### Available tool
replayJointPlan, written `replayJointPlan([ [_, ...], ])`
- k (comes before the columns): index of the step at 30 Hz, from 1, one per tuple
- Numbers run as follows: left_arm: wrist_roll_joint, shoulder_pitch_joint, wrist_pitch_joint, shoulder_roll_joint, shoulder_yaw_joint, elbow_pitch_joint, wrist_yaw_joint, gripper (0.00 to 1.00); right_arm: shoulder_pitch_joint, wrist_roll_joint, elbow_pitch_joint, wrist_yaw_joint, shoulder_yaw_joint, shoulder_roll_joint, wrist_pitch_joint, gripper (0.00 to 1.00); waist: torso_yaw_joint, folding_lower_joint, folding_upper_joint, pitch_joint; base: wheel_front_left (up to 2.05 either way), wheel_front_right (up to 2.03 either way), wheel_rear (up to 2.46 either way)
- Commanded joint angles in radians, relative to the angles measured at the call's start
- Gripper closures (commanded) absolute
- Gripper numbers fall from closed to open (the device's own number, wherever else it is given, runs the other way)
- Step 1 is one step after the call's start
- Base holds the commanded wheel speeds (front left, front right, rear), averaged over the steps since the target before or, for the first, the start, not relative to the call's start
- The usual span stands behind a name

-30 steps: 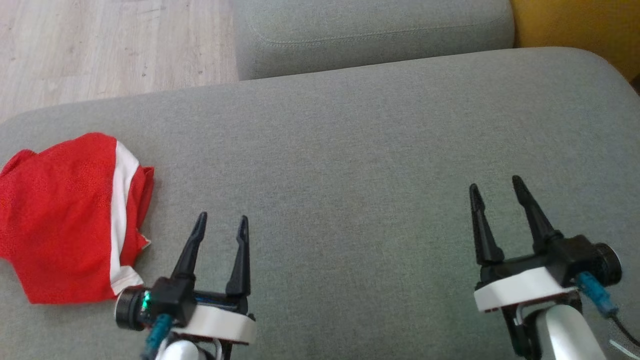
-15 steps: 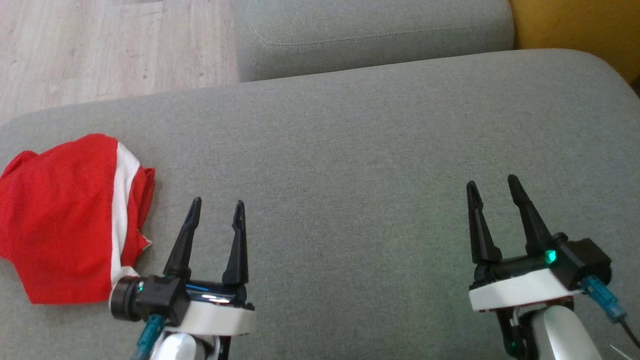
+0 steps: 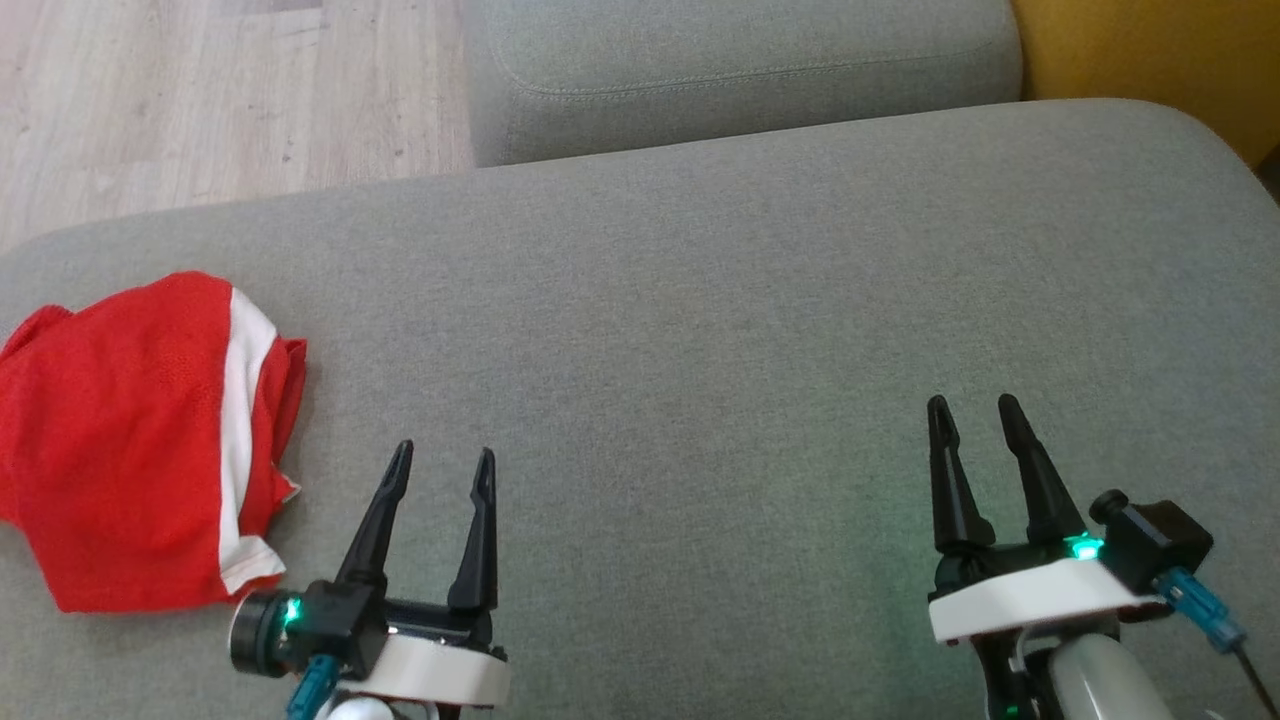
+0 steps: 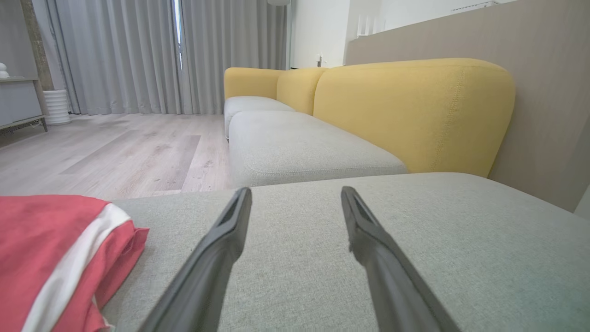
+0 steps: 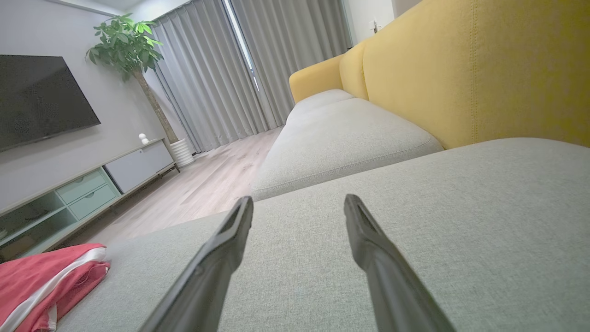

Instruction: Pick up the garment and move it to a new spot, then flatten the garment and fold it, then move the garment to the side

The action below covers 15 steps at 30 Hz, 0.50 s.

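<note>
End effector status: the left end effector (image 3: 445, 450) and the right end effector (image 3: 970, 400) both stand released, fingers spread and empty, low over the near part of the grey seat cushion (image 3: 700, 300) and well apart from each other. The garment (image 3: 130, 440), red with a white stripe, lies in a loose, partly doubled heap at the cushion's left end, just to the left of the left end effector and untouched by it. Hazards, as judged: a pinch on the top layer alone would lift one ply and drag the heap open; fingers driven too deep could snag the cushion fabric; a leftward sweep could push the garment over the rounded left edge, which lies near it. Clearance: the centre and right of the cushion are bare, giving ample room for spreading and folding. Beyond the far edge, the floor (image 3: 200, 90) lies at far left, a second cushion (image 3: 740, 70) at centre, and the yellow backrest (image 3: 1150, 50) bounds reach at far right.
</note>
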Motion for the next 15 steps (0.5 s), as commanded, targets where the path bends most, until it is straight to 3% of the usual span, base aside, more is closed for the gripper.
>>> replayJointPlan([
  [1,0.007,-0.03,-0.008,-0.005,0.036,-0.026,-0.002,0.0,-0.023,0.003,-0.028,0.008,0.025,-0.007,-0.011,0.0,-0.001,0.0,0.0,0.001,0.0,0.0,0.0],
  [15,-0.01,-0.04,-0.008,-0.006,0.038,-0.019,0.008,0.0,-0.026,-0.007,-0.03,0.008,0.032,-0.007,-0.011,0.0,0.019,0.0,0.0,0.0,0.0,0.0,0.0],
])
